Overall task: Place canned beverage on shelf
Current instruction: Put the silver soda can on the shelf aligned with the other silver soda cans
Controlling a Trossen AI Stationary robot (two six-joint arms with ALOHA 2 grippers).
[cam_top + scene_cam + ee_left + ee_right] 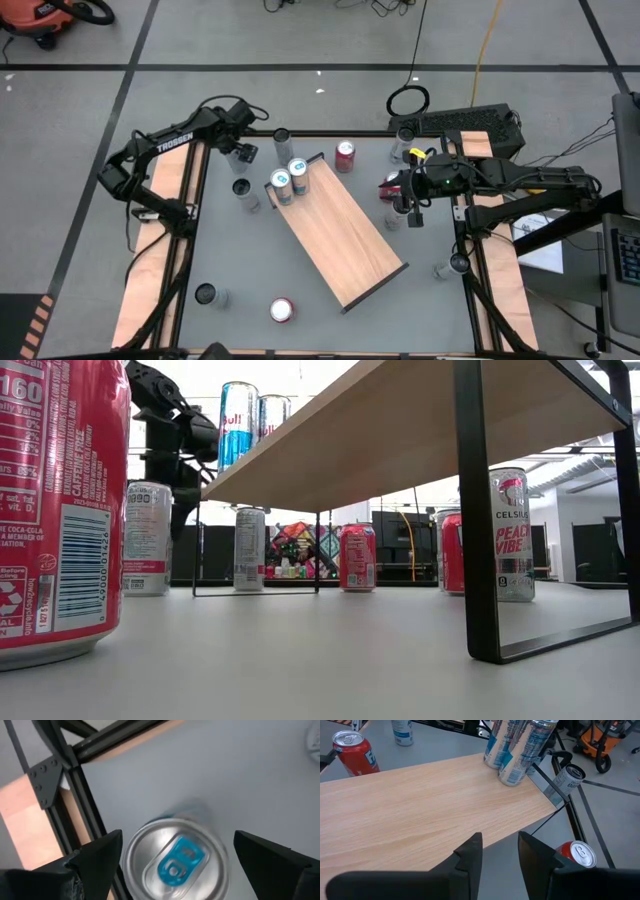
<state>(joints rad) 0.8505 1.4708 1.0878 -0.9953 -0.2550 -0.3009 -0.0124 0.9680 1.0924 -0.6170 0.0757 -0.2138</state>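
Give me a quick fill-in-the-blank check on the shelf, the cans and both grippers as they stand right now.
1. The number of cans standing on the shelf is ____.
2. Both blue-tab cans stand at the shelf's end nearer the ____ arm.
3. The left gripper is open directly ____ a can with a blue tab.
4. The right gripper holds ____.

Missing words: two; left; above; nothing

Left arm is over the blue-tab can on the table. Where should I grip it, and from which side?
Take the blue-tab can by its round side wall, below the rim, coming straight down. It stands upright, and the open left gripper has one finger on either side of it.
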